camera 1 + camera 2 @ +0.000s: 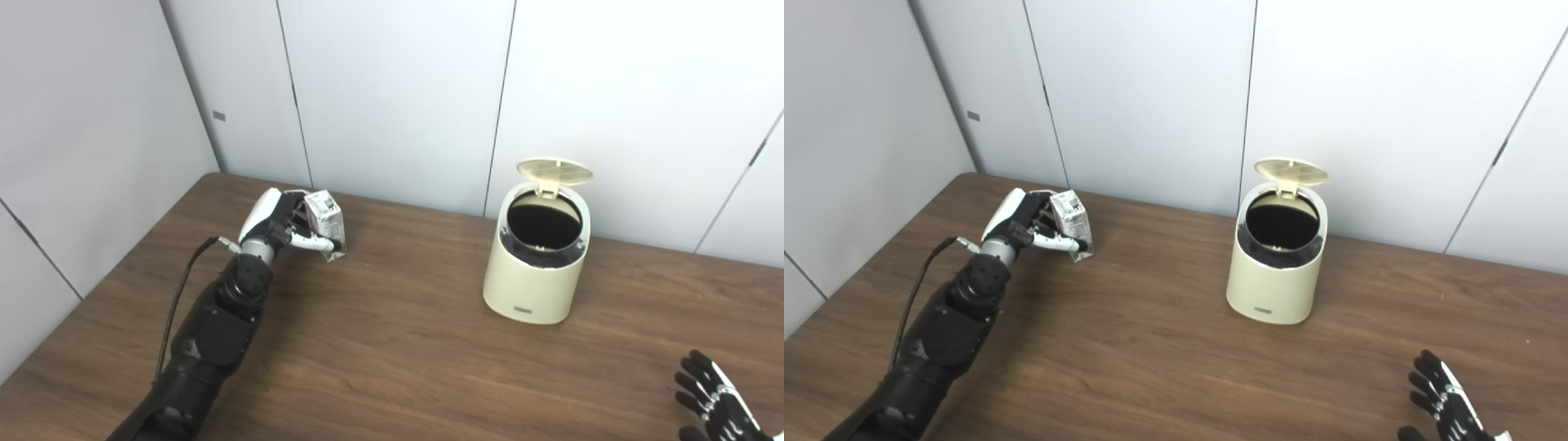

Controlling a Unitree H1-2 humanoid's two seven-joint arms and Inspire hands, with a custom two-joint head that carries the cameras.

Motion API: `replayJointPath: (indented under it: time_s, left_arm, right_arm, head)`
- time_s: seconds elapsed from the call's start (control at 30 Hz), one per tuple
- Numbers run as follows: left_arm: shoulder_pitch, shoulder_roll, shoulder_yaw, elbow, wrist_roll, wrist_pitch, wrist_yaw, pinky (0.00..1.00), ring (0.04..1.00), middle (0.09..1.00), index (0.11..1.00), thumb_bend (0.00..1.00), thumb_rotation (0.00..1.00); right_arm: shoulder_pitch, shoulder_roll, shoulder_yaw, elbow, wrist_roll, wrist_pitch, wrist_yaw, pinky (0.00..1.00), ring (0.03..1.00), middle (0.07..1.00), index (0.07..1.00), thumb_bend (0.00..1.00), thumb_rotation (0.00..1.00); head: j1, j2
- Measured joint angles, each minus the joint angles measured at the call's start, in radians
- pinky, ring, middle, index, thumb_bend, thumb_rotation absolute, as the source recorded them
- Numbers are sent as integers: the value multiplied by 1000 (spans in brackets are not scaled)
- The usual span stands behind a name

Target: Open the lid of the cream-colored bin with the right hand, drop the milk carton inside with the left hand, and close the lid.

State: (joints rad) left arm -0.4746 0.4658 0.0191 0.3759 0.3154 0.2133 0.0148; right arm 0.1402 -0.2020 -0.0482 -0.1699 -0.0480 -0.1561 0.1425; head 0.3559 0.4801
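Oddly little separates the two views — both show the right hand [1442, 398] only in part, fingers spread, empty, low over the brown wooden worktop [392, 343]. Far left, the left hand [275, 223] grips the small white milk carton [326, 223], tilted — well apart from the cream-colored round bin [536, 263], whose lid [554, 171] stands open.
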Motion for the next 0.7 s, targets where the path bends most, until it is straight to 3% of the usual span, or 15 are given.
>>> replayJointPath:
  time_s: [0.2, 0.3, 0.43, 0.5, 0.7]
  left_arm:
    - [1, -68, 85, -17, -58, 43, 26, 467, 510, 518, 478, 518, 0]
    - [1, -82, 89, -22, -58, 48, 37, 517, 551, 542, 466, 514, 0]
    - [1, -89, 99, -33, -60, 58, 45, 491, 531, 531, 471, 516, 0]
    - [4, -90, 103, -46, -60, 71, 47, 487, 527, 526, 473, 517, 0]
    - [66, -120, 99, -239, -50, 75, 56, 478, 521, 515, 474, 519, 0]
  right_arm:
    - [-1, -1, 1, 0, -20, 0, -3, 829, 893, 915, 928, 681, 777]
    - [-2, -1, 1, 0, -15, 0, -3, 821, 895, 914, 925, 678, 792]
    - [-2, -1, 1, 0, -20, 1, -3, 828, 894, 919, 930, 697, 921]
    - [-1, -2, 1, 0, -21, 2, -2, 843, 896, 921, 926, 694, 916]
    - [0, -1, 0, -3, 34, 27, 2, 857, 913, 926, 922, 707, 909]
  head:
    - [-6, 0]
    - [-8, -2]
    - [-17, -2]
    - [-28, -2]
    - [-63, -2]
